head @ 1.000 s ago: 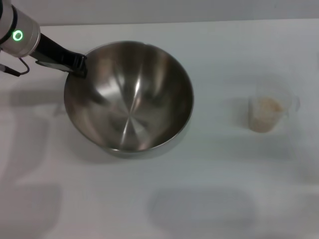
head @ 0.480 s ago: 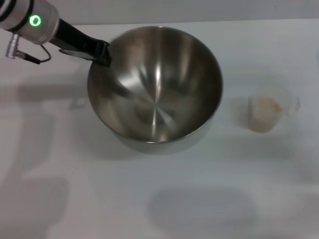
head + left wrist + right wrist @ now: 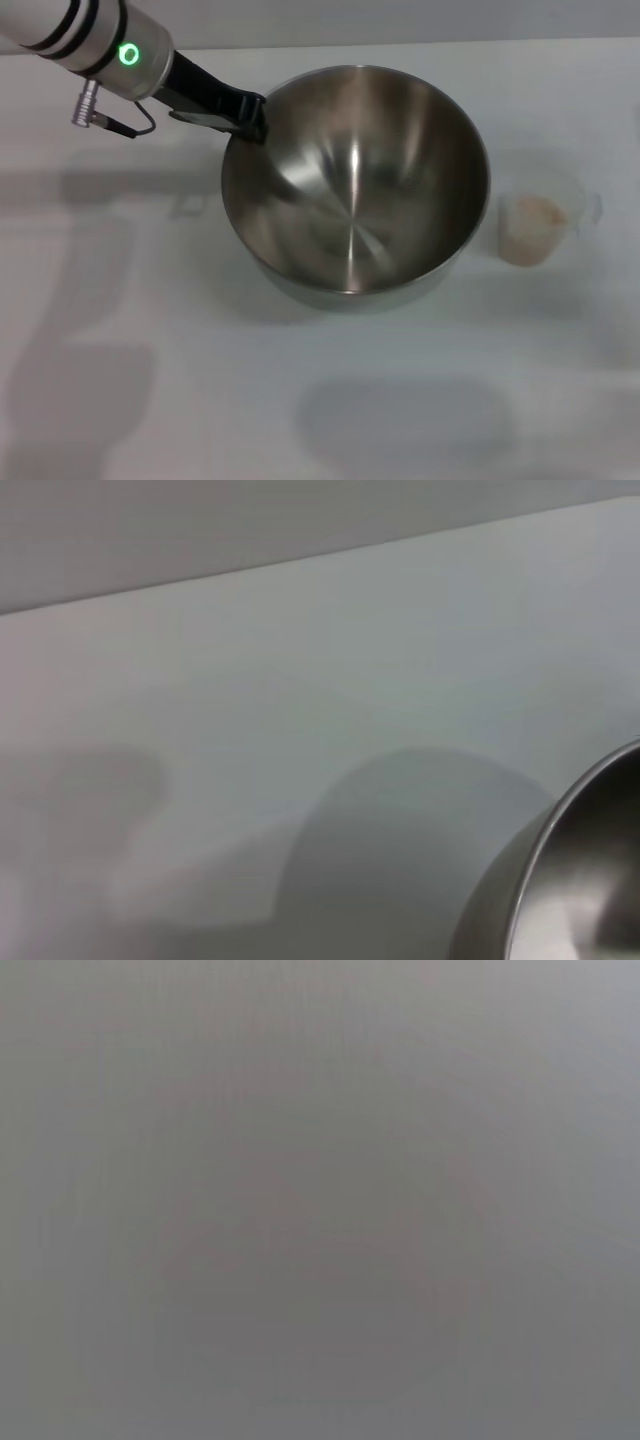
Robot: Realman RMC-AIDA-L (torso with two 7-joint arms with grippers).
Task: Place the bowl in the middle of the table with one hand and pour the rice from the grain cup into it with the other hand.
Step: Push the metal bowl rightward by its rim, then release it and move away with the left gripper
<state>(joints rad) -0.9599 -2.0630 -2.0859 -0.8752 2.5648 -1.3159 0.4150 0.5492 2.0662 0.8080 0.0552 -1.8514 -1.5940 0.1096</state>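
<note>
A: Where is the left hand [image 3: 250,118]?

B: On the bowl's [image 3: 355,185] rim, at the far left side of it. Its black fingers [image 3: 243,106] are clamped over the steel edge, so the hand is closed on the bowl. The arm runs back from there toward the far left corner of the worktop [image 3: 150,380], its green ring light glowing.

A: And the bowl itself?

B: It sits around the middle of the worktop, mouth up, with nothing inside but reflections. It looks slightly tipped, the near wall showing more than the far one. In the left wrist view only a curve of its rim [image 3: 560,850] shows, with its shadow on the white surface beside it.

A: The cup?

B: The cup [image 3: 540,225] stands upright on the worktop to the right of the bowl, near it but apart. The rice [image 3: 538,215] is inside as a pale heap; nothing grips the cup.

A: The right hand?

B: Not in the head view. The right wrist view is a plain grey blur, so nothing can be made out there.
</note>
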